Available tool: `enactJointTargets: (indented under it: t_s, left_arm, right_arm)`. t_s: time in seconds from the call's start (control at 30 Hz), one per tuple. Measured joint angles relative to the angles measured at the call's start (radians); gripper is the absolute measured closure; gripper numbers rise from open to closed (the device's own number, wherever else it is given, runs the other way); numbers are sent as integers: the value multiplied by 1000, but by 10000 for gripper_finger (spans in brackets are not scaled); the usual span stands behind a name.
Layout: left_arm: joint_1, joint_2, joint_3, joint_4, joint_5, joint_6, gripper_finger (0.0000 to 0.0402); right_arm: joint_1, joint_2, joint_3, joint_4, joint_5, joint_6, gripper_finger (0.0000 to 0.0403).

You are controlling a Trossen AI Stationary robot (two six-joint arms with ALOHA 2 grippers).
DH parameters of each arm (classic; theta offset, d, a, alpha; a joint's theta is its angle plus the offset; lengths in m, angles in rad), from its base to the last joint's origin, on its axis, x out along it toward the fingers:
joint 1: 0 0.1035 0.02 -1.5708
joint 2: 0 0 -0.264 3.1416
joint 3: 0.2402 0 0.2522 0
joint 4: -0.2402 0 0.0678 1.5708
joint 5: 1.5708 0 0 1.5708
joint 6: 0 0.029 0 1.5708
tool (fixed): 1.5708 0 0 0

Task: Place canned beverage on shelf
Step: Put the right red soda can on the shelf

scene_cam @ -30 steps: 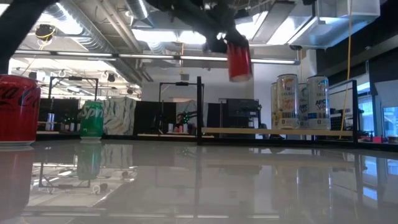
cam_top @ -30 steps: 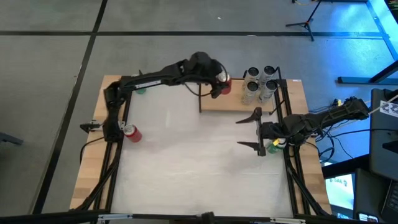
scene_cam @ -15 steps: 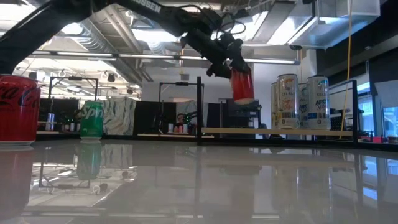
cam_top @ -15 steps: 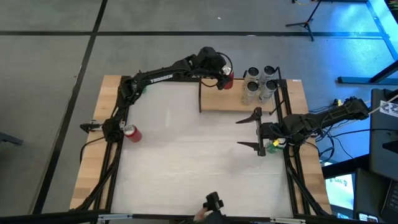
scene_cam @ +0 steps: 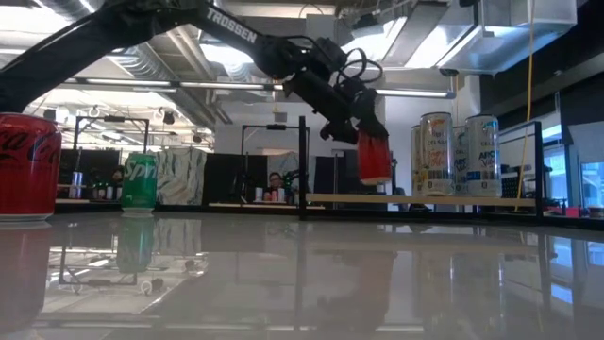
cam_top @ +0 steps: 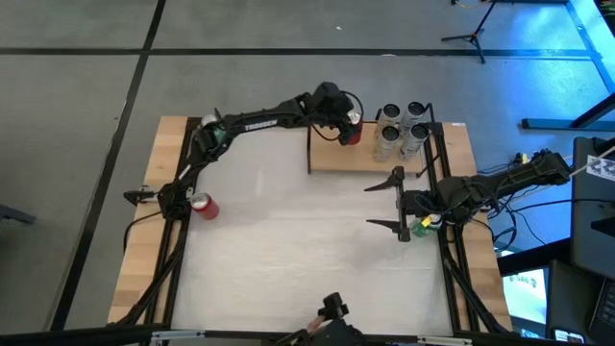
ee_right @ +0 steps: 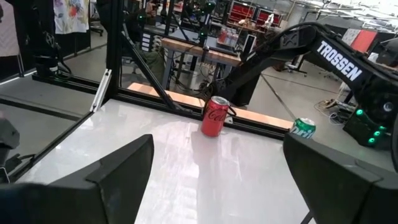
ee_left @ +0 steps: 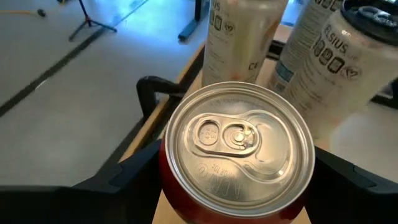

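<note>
My left gripper [cam_top: 344,122] is shut on a red can [scene_cam: 374,156] and holds it over the left part of the shelf, a pale wooden board [cam_top: 365,160] with thin black uprights at the table's far right. The can's silver top [ee_left: 239,149] fills the left wrist view. The can's bottom hangs a little above the board [scene_cam: 415,199]. Several tall pale cans [cam_top: 402,130] stand on the board's right part. My right gripper [cam_top: 394,204] waits open and empty near the table's right edge, in front of the shelf. My left gripper pinches the red can by two opposite sides of its wall [ee_left: 166,177], just below the top rim, between its two fingers [ee_left: 134,174]. The fingers slant down from above and from the table's left. The can hangs below them, nearly upright, clear of the board.
A second red can [cam_top: 204,206] stands near the table's left edge and a green can [scene_cam: 140,181] at the far left. The pale cans [ee_left: 336,62] stand close to the right of the held can. A dark object [cam_top: 332,309] shows at the near edge.
My left gripper has reached toward the table's far right, over the shelf, and gone down with the red can. The can has dropped from well above the board to just above it, close beside the pale cans.
</note>
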Motion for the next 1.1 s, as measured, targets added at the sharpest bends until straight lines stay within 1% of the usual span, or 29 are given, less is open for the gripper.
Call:
enactJointTargets:
  t_s: [0.23, 0.3, 0.4, 0.73, 0.87, 1.1]
  left_arm:
    - [1, 22, 0, 89, -5, -18, 113]
    - [3, 25, -1, 69, -4, -27, 113]
    - [3, 36, -1, 89, -21, -27, 113]
    - [3, 45, -1, 92, -22, -18, 113]
    - [3, 45, -1, 93, -22, 7, 113]
    - [3, 45, -24, 93, -22, 15, 113]
  right_arm:
    - [0, 0, 0, -1, 1, -2, 49]
    - [0, 0, 0, -1, 1, -1, 49]
    - [0, 0, 0, -4, 1, -2, 49]
    - [0, 1, 0, -4, 1, -2, 49]
    - [0, 1, 0, -4, 1, -2, 49]
    - [0, 1, 0, -4, 1, -2, 49]
